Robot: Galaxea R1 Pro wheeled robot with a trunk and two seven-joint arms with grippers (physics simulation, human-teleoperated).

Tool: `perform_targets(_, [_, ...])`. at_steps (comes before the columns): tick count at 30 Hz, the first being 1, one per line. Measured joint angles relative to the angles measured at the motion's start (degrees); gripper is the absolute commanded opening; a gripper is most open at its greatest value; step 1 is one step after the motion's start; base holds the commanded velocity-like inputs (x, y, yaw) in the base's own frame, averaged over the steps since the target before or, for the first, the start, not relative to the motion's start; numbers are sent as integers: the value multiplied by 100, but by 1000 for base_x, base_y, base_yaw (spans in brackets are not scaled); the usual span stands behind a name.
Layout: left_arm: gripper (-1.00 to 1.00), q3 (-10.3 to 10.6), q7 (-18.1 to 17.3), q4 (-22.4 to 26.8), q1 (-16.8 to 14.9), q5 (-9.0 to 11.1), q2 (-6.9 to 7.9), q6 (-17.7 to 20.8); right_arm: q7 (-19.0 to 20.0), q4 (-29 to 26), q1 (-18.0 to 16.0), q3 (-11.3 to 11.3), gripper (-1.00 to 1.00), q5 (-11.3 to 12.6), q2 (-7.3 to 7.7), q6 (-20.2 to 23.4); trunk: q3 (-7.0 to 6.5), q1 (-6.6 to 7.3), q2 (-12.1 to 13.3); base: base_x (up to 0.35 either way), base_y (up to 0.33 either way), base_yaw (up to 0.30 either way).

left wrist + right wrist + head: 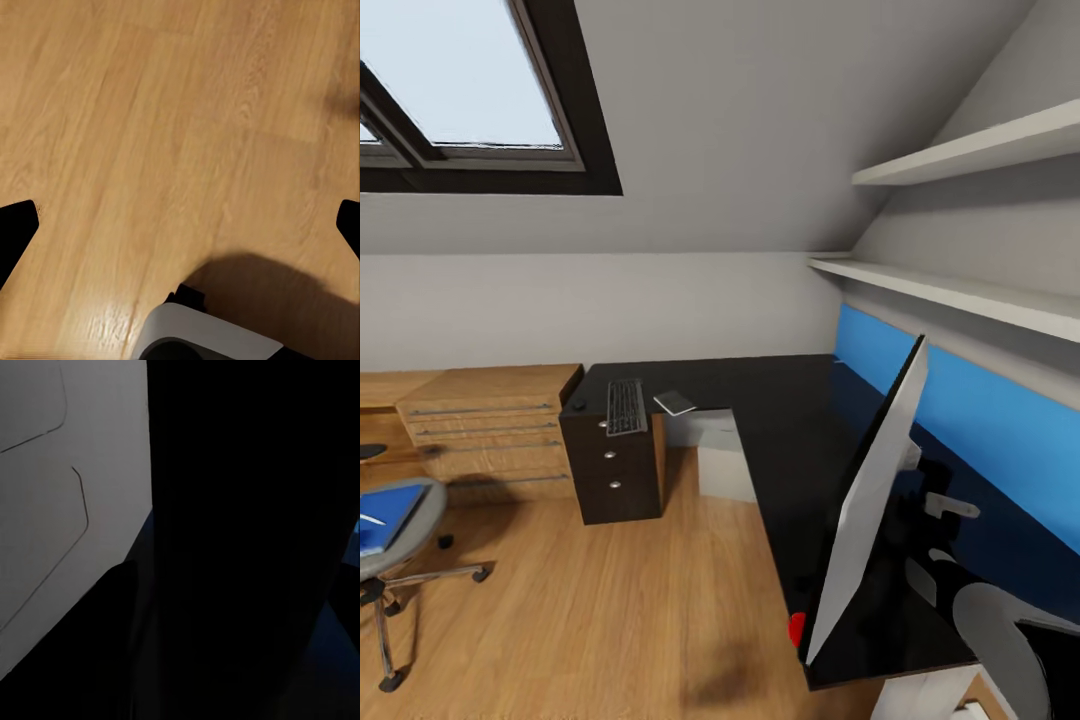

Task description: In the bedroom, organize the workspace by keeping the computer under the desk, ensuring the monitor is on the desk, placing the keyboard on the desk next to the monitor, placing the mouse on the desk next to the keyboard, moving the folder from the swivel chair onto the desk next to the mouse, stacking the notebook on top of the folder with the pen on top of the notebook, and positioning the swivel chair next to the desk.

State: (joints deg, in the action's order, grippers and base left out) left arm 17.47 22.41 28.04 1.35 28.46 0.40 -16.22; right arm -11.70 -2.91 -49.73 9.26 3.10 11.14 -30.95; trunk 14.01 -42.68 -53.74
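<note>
From the head view, we see the right arm low at the right edge, a grey rounded link reaching in behind the monitor. Its claw is hidden by the screen, so we cannot tell how it stands. The monitor stands tilted on the near wing of the table, seen edge-on with its pale back toward us, and a small red spot sits by its lower corner. On the far wing lies the keyboard, above the black drawers with silver knobs, and the mouse is just beside it on its left. The notebook lies near the keyboard's right. The computer stands under the table at the inner corner. The swivel chair is well apart, at the left edge, with the folder on its seat and a thin white pen on the folder. A light-wood drawer chest stands beside the table; a skylight and two wall shelves are above.

In the left wrist view, the left claw is spread wide and empty, its dark fingertips at either edge over the wooden floor, with the robot's pale base below.

In the right wrist view, we see a pale panel against deep black; the claw cannot be made out.
</note>
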Motion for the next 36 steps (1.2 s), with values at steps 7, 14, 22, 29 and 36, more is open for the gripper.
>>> perform_targets(7, [100, 2, 0, -2, -2, 4, 4, -1, 8, 3, 2, -27, -100, -16, -6, 6, 0, 0, -2, 0, -108, 264])
perform_targets(14, [100, 5, -1, -4, -3, 10, 7, 1, 4, 2, 5, -114, -100, -27, -1, 5, 0, 0, 0, 0, -330, 143])
perform_targets(22, [100, -7, -1, -3, -1, 9, 7, 4, 3, 3, 7, -124, -100, 31, 2, -12, 1, -1, 1, -26, -336, 3])
perform_targets(29, [100, -33, 15, -5, -3, 9, 12, 0, 12, 2, 8, -146, -100, 34, -7, -12, 0, -1, 0, -120, -298, 0])
perform_targets(36, [100, -26, -1, -1641, -4, 62, 290, -2118, 9, 0, 6, -205, -100, 56, -21, -13, 1, 0, 0, -7, -44, 0])
